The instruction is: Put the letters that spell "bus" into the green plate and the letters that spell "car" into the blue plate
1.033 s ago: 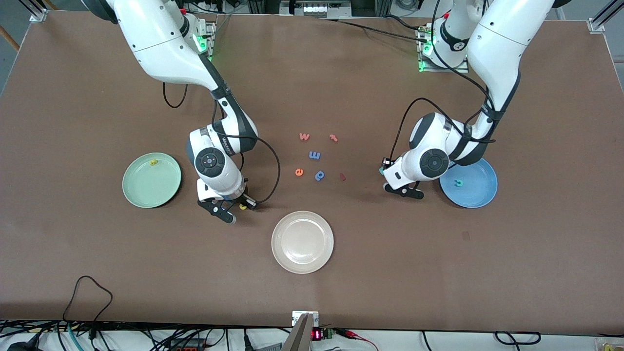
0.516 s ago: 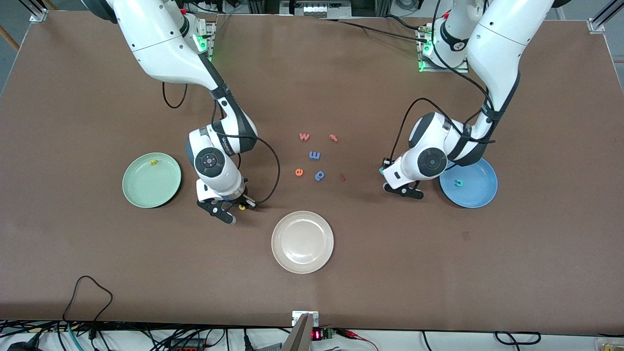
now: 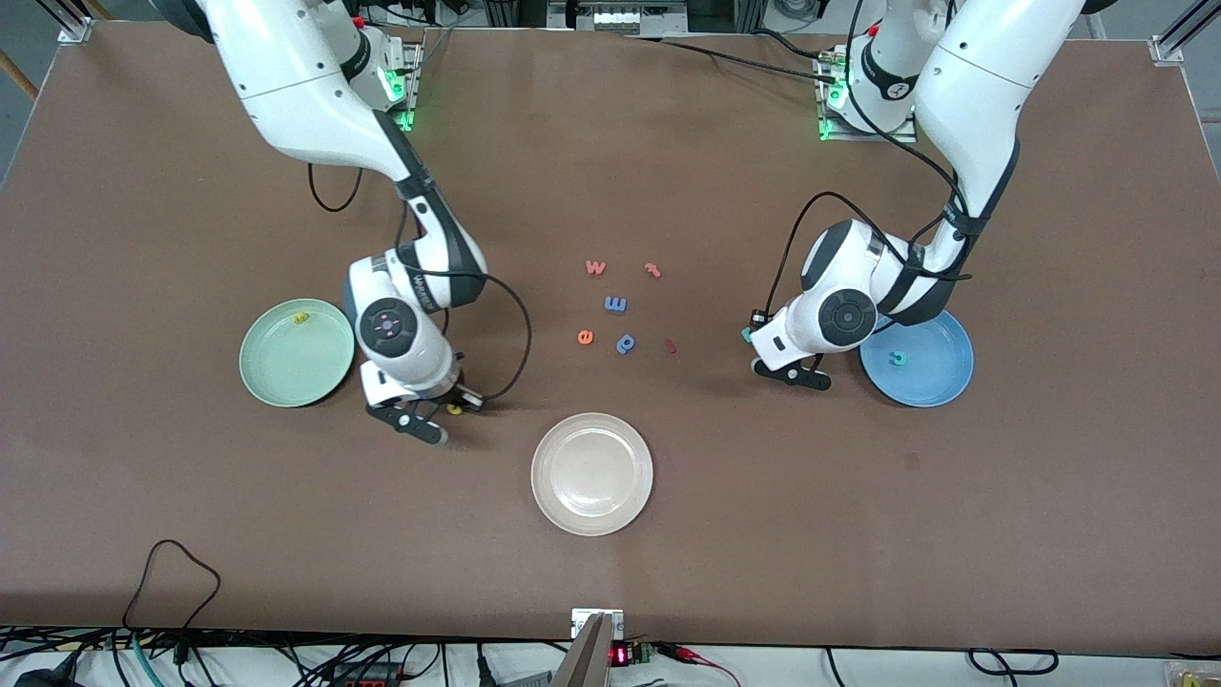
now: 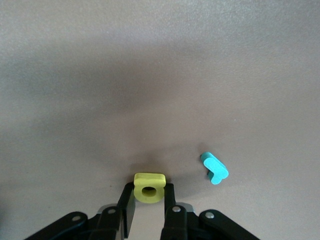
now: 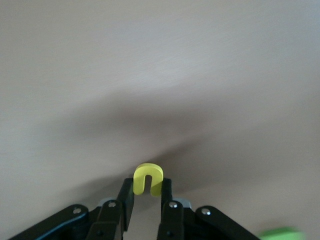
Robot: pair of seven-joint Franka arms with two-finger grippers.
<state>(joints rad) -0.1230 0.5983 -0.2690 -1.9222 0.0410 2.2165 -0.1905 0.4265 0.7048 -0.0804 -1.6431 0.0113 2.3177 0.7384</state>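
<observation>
Two robot grippers each clamp a small toy letter.
Right gripper (image 5: 146, 196) jaws pinch a yellow plastic u (image 5: 147, 179); left gripper (image 4: 148, 210) jaws pinch a yellow a-shaped letter (image 4: 149, 187), a teal r-shaped letter (image 4: 214, 168) just beside.

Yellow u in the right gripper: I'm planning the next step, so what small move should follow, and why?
Probably carry it over the green plate. The right gripper is shut on the yellow u low over the table beside that plate, toward the white plate. The green plate holds only one yellow letter.
</observation>
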